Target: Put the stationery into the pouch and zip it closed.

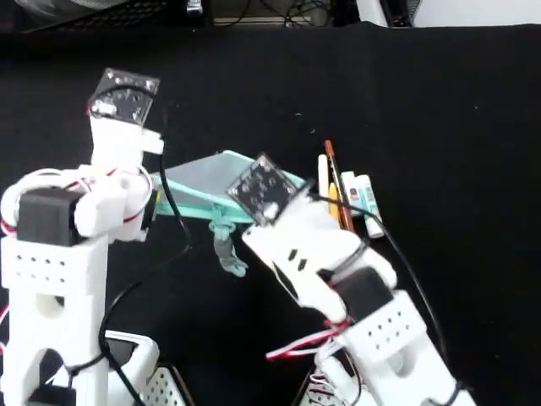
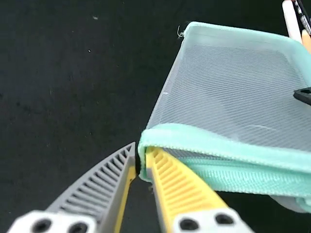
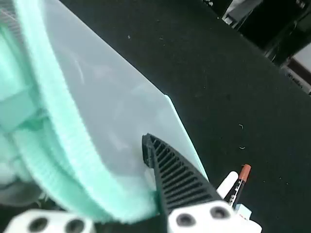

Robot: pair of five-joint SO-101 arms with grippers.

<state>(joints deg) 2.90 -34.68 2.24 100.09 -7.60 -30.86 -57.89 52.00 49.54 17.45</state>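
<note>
Currently left gripper jaws pinch mint-green mesh pouch corner; right gripper jaws clamp zip rim. Loose pens, white sticks just beyond, nearer right arm.

left end effector pinched together, right arm leaning inward
</note>
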